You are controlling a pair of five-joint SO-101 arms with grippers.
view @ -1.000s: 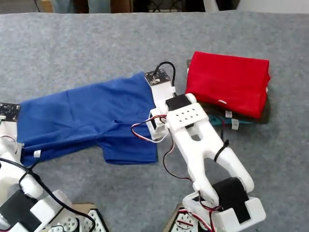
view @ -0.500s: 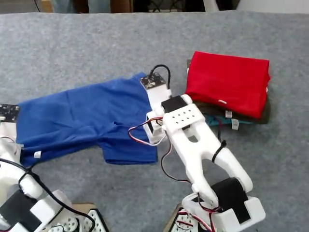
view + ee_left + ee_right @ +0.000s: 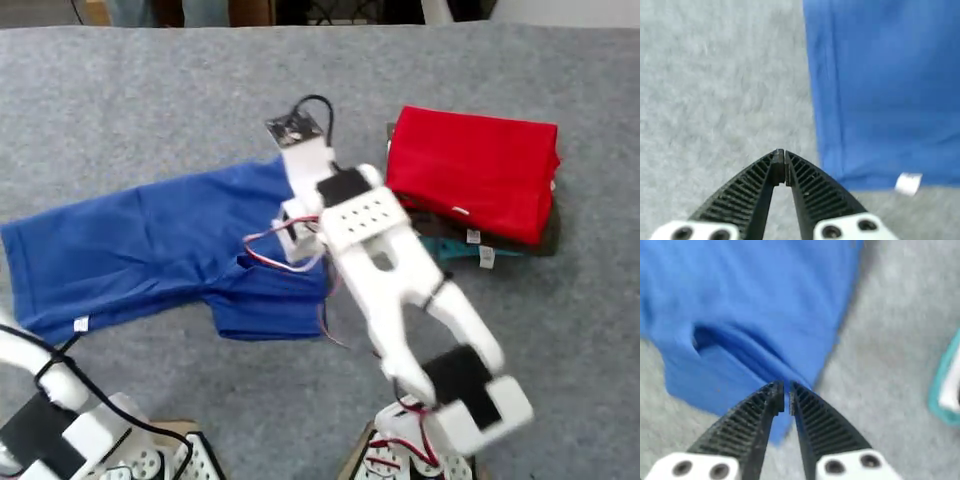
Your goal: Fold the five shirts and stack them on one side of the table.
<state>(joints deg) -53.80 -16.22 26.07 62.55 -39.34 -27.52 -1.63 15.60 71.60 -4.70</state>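
1. Shirt position: the blue shirt [image 3: 160,250] is laid partly folded on the table [image 3: 150,90], left of centre. The stack [image 3: 470,175], topped in red, is set on the right side, near the blue shirt but not touching it.
2. Right gripper [image 3: 786,387]: the jaws are drawn almost together at a raised crease near the blue shirt's right edge. No cloth appears to be pinched between them.
3. Left gripper [image 3: 785,156]: the jaws are closed on nothing and held over bare table just beside the blue shirt's hem.
4. Step in hand: the empty arms are being moved to new places at the shirt.
5. Risk, slip: no cloth seems to be held at the very tips. Once gripped, the cloth may be lost if it is pulled sharply.
6. Risk, drag: the far end is not pinned by anything. The whole garment may be slid across the table instead of folded.
7. Risk, bunching: one layer alone may be lifted, leaving the fold uneven.
8. Risk, collision: the stack may be knocked askew if the right arm is swung outward.
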